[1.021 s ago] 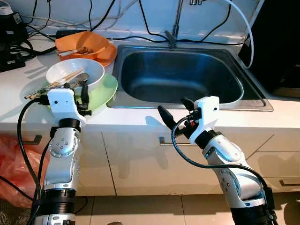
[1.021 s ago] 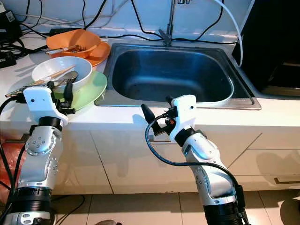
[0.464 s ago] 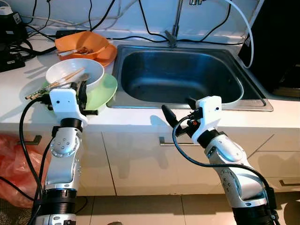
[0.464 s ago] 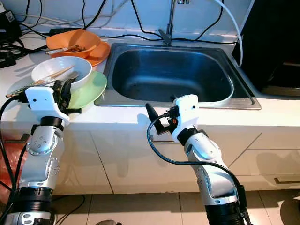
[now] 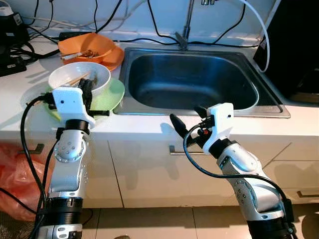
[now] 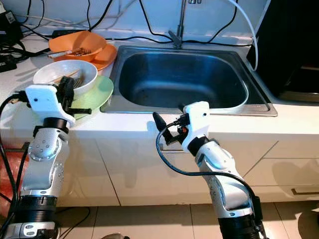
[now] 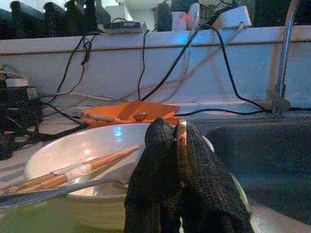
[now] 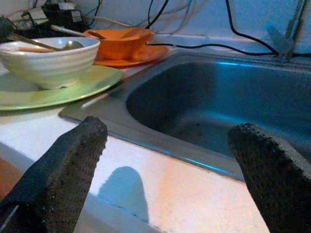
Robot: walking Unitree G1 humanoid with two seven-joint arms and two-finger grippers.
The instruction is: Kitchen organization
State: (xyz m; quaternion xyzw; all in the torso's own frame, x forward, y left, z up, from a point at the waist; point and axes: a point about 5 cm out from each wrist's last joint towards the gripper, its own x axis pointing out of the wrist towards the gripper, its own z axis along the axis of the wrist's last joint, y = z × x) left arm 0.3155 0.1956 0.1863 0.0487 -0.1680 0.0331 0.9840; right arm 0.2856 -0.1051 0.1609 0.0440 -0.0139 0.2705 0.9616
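On the white countertop (image 5: 149, 127) left of the stainless steel sink (image 5: 192, 82), a white ribbed ceramic bowl (image 5: 79, 77) sits on a pale green round plate (image 5: 112, 97). Wooden chopsticks (image 7: 73, 171) and a metal spoon (image 7: 58, 190) lie in the bowl, handles sticking out over its rim. Left gripper (image 7: 177, 160) is at the bowl's near rim, fingers pressed together; whether they pinch anything can't be told. Behind the bowl, an orange bowl (image 5: 87, 46) with utensils rests on an orange plate (image 5: 112, 57). Black cables (image 5: 139, 30) run along the back wall. Right gripper (image 5: 189, 119) hovers over the counter's front edge in front of the sink, fingers spread wide, holding nothing. White cabinet fronts (image 5: 144, 169) below; a red plastic bag (image 5: 15, 174) on the floor at left.
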